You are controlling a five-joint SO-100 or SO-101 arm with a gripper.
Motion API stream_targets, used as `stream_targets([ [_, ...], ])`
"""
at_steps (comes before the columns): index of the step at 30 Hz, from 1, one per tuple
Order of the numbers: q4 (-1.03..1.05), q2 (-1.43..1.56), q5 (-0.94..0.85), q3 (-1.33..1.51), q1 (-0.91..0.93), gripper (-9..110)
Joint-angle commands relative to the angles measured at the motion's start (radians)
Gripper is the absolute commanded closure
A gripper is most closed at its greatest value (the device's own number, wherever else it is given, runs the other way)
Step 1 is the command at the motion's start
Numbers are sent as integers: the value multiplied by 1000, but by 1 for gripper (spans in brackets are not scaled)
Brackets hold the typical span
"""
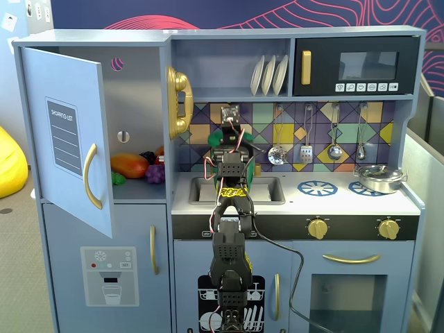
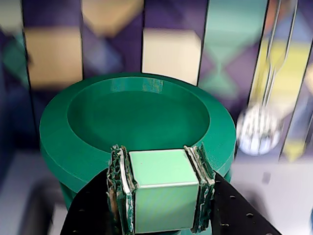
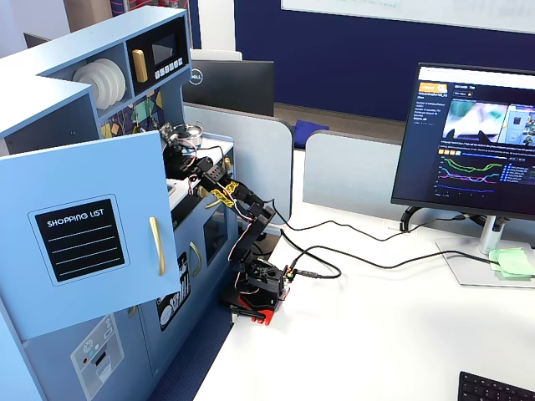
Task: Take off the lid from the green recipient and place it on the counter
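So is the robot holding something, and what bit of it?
Yes. The pincer is shut on the lid, with its fingers squeezing the raised light-green handle at the lid's near edge.

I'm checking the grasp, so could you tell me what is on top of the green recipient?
The lid sits on the green recipient; the end effector clamps its pale handle. The inside is hidden.

In a fixed view the arm (image 1: 229, 229) hides most of the green recipient (image 1: 216, 139) in the sink (image 1: 267, 191). In the wrist view, the backsplash behind the lid (image 2: 137, 117) is blurred.
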Motion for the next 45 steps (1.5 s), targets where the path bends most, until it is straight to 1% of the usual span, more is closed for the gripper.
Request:
stream_targets([
  [1,32,43,-14,-109,66,102],
  [4,46,72,9,-107,175,102],
  [10,41,86,84,-115,468,102],
  [13,34,101,109,-72,548,102],
  [16,-80,158,63,89,548,102],
  [18,-181,178,58,210,560,102],
  [21,-278,202,57,362,563,102],
  [23,-394,207,38,468,546,102],
  [27,-537,164,15,586,535,102],
  [35,-718,-3,3,624,546,102],
  [45,-784,-138,-8,637,548,102],
])
